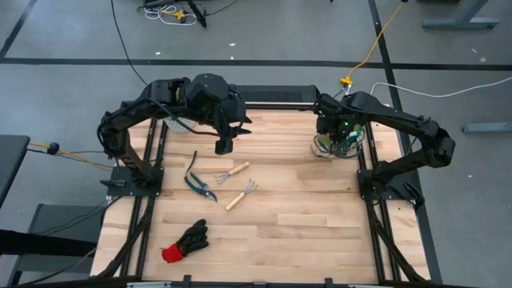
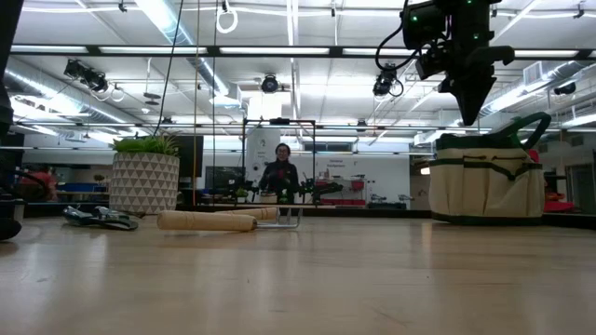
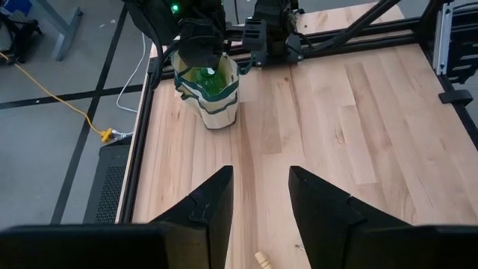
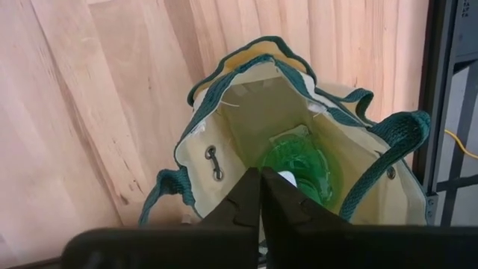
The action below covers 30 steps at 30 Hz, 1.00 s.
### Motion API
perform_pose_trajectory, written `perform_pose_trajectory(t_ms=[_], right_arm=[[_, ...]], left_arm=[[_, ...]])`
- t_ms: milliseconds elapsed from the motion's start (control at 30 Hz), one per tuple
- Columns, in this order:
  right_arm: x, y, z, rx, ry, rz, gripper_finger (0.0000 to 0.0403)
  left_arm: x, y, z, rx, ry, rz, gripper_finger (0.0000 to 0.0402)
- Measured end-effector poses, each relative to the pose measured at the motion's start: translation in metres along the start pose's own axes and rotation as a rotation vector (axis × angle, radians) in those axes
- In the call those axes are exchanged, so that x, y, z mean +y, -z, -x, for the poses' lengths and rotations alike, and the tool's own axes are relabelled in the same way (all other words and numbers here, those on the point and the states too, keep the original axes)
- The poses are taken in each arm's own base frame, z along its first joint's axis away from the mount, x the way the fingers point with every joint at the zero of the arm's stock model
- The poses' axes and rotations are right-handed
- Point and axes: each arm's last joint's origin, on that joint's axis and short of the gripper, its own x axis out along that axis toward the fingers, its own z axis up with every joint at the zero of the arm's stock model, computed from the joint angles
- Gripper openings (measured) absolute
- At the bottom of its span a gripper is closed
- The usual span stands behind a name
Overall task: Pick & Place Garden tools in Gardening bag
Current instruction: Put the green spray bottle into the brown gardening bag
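The beige gardening bag (image 1: 334,147) with green trim stands at the table's far right, and the green spray bottle (image 4: 302,164) lies inside it. My right gripper (image 4: 260,196) hangs shut straight above the bag's mouth (image 2: 468,116), clear of it. My left gripper (image 1: 223,146) is open and raised over the far middle of the table, with nothing between its fingers (image 3: 260,198). The pruning shears (image 1: 198,182), the fork (image 1: 232,172) and the rake (image 1: 240,196) lie flat left of centre. The black glove with a red cuff (image 1: 186,242) lies near the front edge.
A leafy plant in a white patterned pot (image 2: 144,179) stands at the far left, mostly under my left arm in the high view. Black frame rails (image 1: 364,172) run along both sides of the table. A person (image 2: 281,173) stands in the room beyond. Bare wood fills the centre and right.
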Motion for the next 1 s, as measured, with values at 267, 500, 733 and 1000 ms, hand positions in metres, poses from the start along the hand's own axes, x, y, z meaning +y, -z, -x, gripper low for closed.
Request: perform_pose_trajectory(t_ms=[267, 500, 733, 1000], right_arm=[[0.000, 0.001, 0.000, 0.010, 0.017, 0.000, 0.0033], [-0.002, 0.002, 0.000, 0.035, 0.069, 0.009, 0.0058], [-0.001, 0.002, 0.000, 0.044, 0.068, 0.013, 0.0101], [0.000, 0.006, 0.000, 0.085, 0.064, 0.024, 0.0145]], left_arm=[[0.021, 0.005, 0.000, 0.016, -0.059, 0.041, 0.0139], [0.029, 0.008, 0.001, 0.021, -0.081, 0.058, 0.0140], [0.030, 0.008, 0.001, 0.023, -0.082, 0.029, 0.0140], [0.033, 0.009, 0.001, 0.025, -0.090, 0.034, 0.0140]])
